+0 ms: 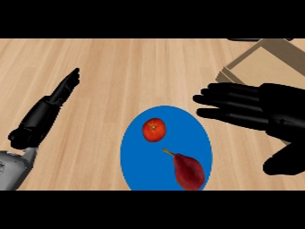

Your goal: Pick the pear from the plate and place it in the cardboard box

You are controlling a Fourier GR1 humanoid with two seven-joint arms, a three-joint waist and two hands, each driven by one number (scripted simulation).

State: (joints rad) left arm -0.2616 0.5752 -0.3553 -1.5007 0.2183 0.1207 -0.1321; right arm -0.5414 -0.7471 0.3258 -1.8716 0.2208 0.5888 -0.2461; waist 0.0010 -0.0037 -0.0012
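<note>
A dark red pear (188, 171) lies on the lower right part of a blue plate (136, 152), its stem pointing up-left. A small red-orange round fruit (154, 129) sits on the plate's upper part. The cardboard box (273, 62) stands at the upper right, partly hidden behind my right hand. My right hand (283, 118) hovers open just right of the plate, fingers stretched toward the left, apart from the pear. My left hand (56, 100) is open at the left, fingers straight and pointing up, well away from the plate.
The wooden counter (128, 67) stretches bare across the top and left of the view. A dark object (250, 39) shows at the top edge beside the box.
</note>
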